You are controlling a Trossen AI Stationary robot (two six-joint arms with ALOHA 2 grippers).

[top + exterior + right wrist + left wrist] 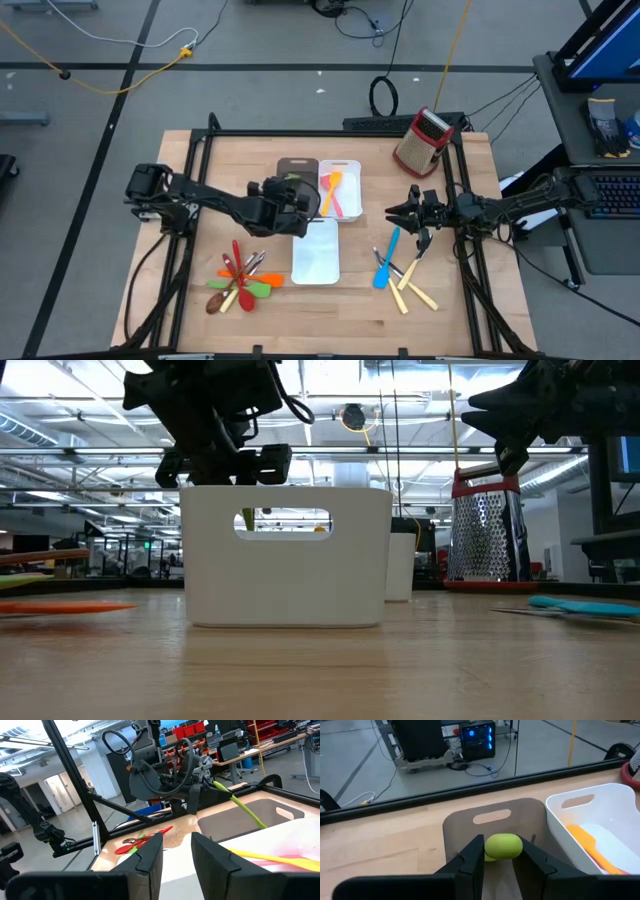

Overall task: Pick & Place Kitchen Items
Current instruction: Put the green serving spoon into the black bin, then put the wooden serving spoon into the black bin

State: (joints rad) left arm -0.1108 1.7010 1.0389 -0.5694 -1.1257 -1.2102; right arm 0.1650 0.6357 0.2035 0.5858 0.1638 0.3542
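No writing, label, brand, number or sign can be read anywhere in these views, on the tabletop or in the room.

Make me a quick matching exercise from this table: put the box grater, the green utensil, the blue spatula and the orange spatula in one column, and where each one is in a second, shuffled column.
Things:
1. box grater
2. green utensil
3. blue spatula
4. orange spatula

Places:
A. lying in the white tray
B. held in the left claw above the brown tray
C. standing at the table's far right corner
D. flat on the table below the right claw

Pairs: 1-C, 2-B, 3-D, 4-A
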